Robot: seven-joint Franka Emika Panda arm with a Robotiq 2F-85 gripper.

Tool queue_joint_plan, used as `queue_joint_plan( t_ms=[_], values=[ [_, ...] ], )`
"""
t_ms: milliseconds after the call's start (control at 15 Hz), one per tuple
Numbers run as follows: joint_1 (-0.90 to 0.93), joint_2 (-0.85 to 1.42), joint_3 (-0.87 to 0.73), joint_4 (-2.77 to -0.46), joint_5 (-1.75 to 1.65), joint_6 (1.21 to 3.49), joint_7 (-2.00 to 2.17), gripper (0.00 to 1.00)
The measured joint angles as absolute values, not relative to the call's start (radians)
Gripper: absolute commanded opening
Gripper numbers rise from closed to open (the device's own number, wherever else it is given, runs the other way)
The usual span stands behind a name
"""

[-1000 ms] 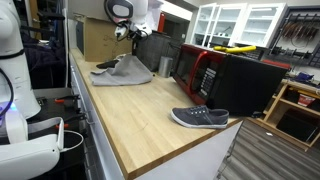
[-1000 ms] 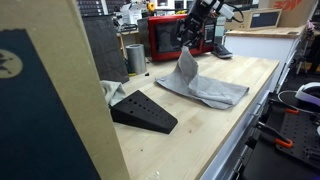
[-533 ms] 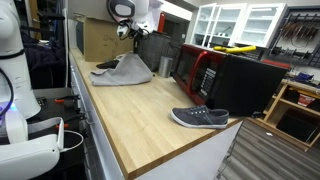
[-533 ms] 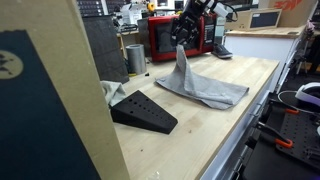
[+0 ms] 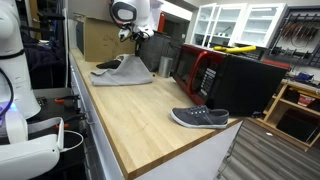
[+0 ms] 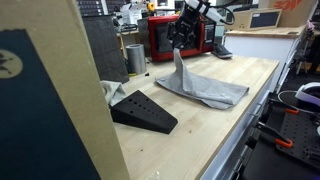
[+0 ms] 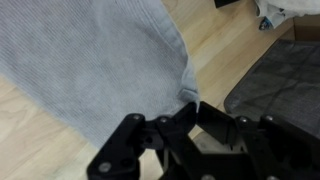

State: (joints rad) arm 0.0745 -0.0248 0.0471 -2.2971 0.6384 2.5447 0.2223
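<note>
My gripper [image 7: 188, 108] is clamped on a fold of the grey knitted cloth [image 7: 110, 60]. In the wrist view the black fingers [image 7: 172, 122] meet right where the fabric bunches to a narrow point, so I judge the pinch takes only an edge and not a thick wad.

Because I hold it from above by that one spot, the cloth rises as a steep peak under the gripper [image 6: 180, 38] in an exterior view. Its wide lower part [image 6: 205, 90] lies spread on the pale wooden worktop [image 6: 200, 140]. Most of its weight seems to rest there, which would explain why so slight a hold is enough.

Near the cloth, and apart from it, a black wedge-shaped block [image 6: 143, 110] sits on the worktop toward the camera. Behind the raised fabric stand a round metal cup [image 6: 135, 57] and a red microwave oven [image 6: 160, 40]. Well away, close to the far corner of the worktop, a grey lace-up shoe [image 5: 200, 118] rests on its sole.
</note>
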Motion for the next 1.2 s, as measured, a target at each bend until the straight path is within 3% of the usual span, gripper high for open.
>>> queue_joint_plan(
  t_ms=[800, 933, 1200],
  values=[
    [0.091, 0.102, 0.087, -2.229, 0.554, 2.673, 0.354, 0.03],
    [0.091, 0.126, 0.087, -2.212, 0.530, 2.698, 0.381, 0.36],
    [0.091, 0.169, 0.084, -2.173, 0.469, 2.716, 0.438, 0.66]
  ],
)
